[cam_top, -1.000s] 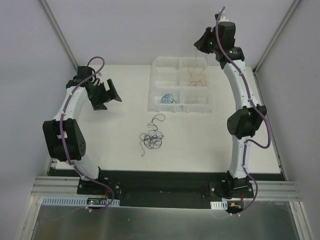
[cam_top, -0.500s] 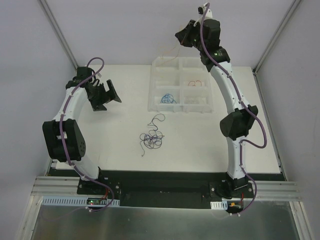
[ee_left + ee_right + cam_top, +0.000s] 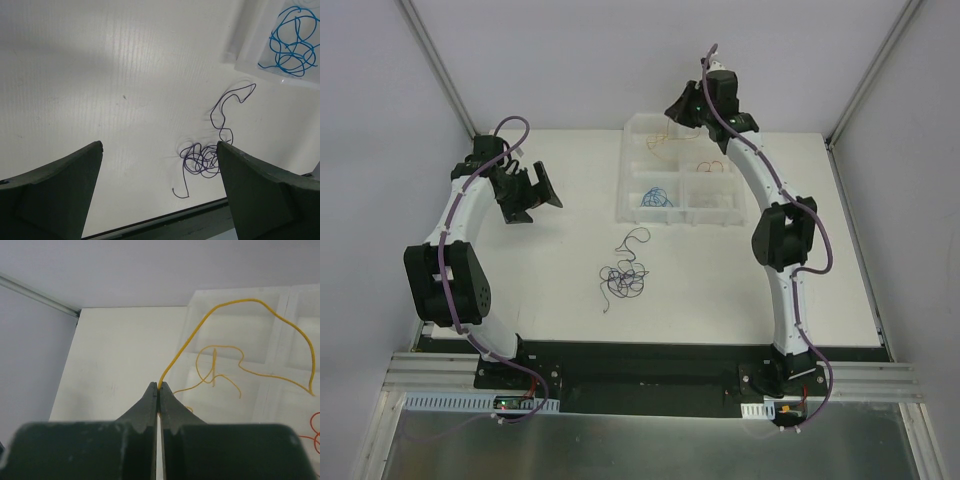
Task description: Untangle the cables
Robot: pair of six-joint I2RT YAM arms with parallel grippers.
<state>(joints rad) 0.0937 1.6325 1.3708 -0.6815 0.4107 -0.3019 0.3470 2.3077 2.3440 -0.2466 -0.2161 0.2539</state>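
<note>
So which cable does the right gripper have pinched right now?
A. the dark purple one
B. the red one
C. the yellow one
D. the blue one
C. In the right wrist view the right gripper is closed on the end of the yellow cable. The left wrist view shows the blue cable and the purple tangle lying free.

Seemingly red cable (image 3: 316, 432), edge-cropped
</note>
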